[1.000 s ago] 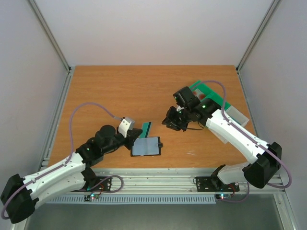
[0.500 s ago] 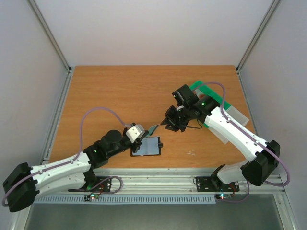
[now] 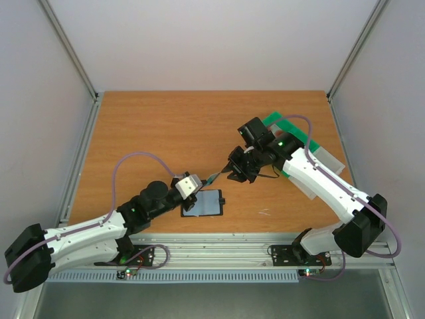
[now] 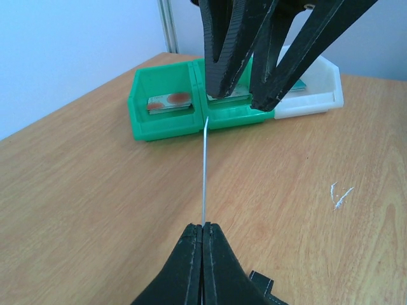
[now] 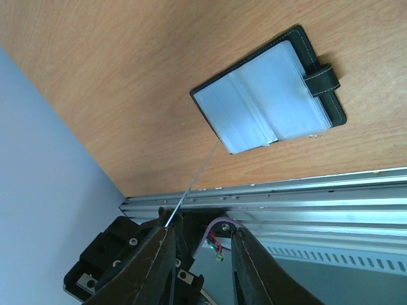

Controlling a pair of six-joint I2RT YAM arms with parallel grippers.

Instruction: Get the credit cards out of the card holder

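Observation:
The card holder (image 3: 202, 203) lies open on the table, blue-grey lining up; it also shows in the right wrist view (image 5: 267, 95). My left gripper (image 3: 202, 184) is shut on a teal-green credit card (image 3: 212, 178) and holds it in the air above the holder. The left wrist view shows the card (image 4: 205, 171) edge-on, sticking out of the left gripper (image 4: 203, 226). My right gripper (image 3: 227, 173) is open. Its fingers (image 4: 219, 70) stand at the card's far end, which lies close to one fingertip. The card (image 5: 194, 184) crosses the right wrist view by the right gripper (image 5: 202, 231).
A green compartmented tray (image 3: 289, 125) stands at the back right, under the right arm. One compartment of this tray (image 4: 143, 124) holds a pale card with round red marks (image 4: 168, 101). A white tray (image 4: 315, 95) adjoins it. A metal rail (image 5: 286, 190) runs along the near table edge.
My left gripper has carried the teal card up and to the right, turning it edge-on toward the right gripper. The right gripper has stayed nearly in place.

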